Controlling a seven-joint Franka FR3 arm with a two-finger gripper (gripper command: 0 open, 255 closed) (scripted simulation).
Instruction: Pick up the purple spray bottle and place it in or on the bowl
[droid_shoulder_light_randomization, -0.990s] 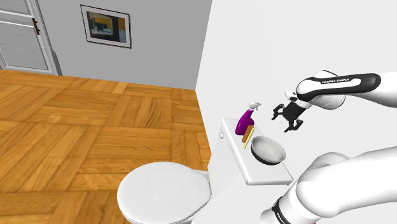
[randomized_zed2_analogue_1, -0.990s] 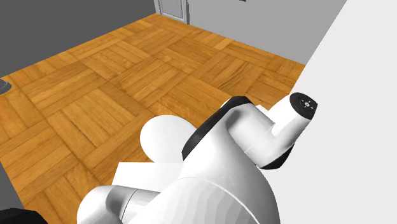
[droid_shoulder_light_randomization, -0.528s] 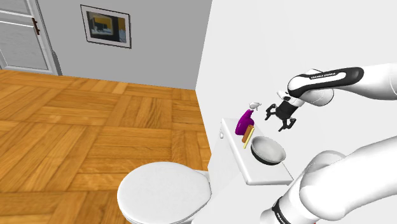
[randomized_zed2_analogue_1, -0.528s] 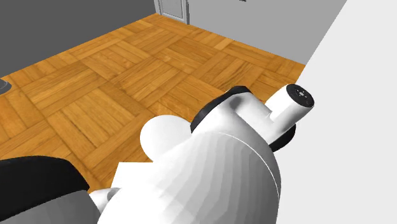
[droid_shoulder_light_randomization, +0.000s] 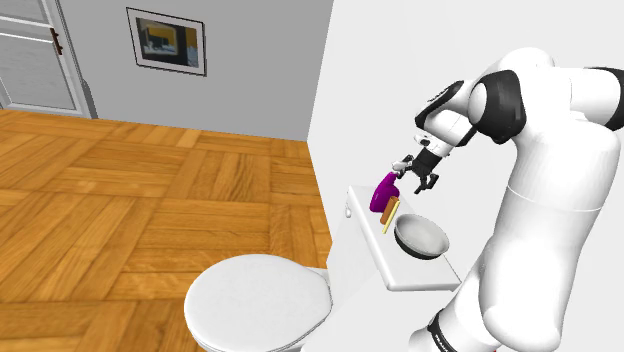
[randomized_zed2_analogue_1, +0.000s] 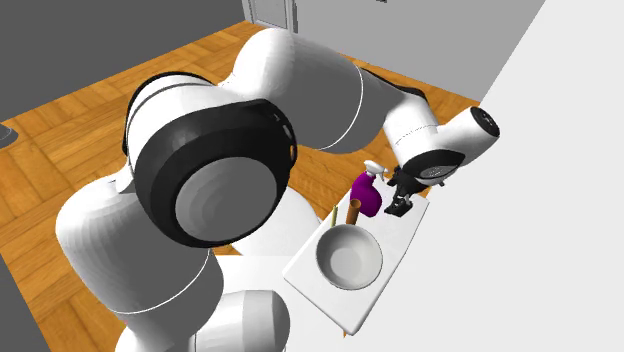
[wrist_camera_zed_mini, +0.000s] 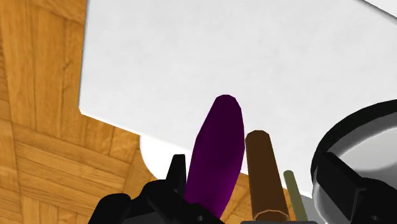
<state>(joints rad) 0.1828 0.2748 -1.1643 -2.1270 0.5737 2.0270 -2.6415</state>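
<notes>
Closest to me, the tool (wrist_camera_zed_mini: 252, 164) stands wide open with nothing in its grip. The wrist view looks past its two black fingers (wrist_camera_zed_mini: 176, 167) at the purple spray bottle (wrist_camera_zed_mini: 219, 153). The bottle sits inside the opening, close against one finger, and I can't tell whether they touch. A brown cylinder (wrist_camera_zed_mini: 261, 172) stands just beside the bottle, also between the fingers, with a thin olive stick (wrist_camera_zed_mini: 294, 188) beyond it.

In the shoulder view the tool (droid_shoulder_light_randomization: 418, 172) hangs by the bottle's white trigger head. The bottle (droid_shoulder_light_randomization: 383, 192) is upright at the far end of the white toilet tank lid (droid_shoulder_light_randomization: 375, 250). The grey bowl (droid_shoulder_light_randomization: 421, 236) sits on the same lid, near the bottle and on the stand's side of it.

I judge this to be the approach, with the grasp not yet made. The next move calls for centring on the bottle alone, keeping the brown cylinder outside the fingers, then lowering and closing.

Farther off are the round toilet lid (droid_shoulder_light_randomization: 258, 300), the parquet floor (droid_shoulder_light_randomization: 120, 190), a framed picture (droid_shoulder_light_randomization: 166, 40) and a door (droid_shoulder_light_randomization: 40, 55).
</notes>
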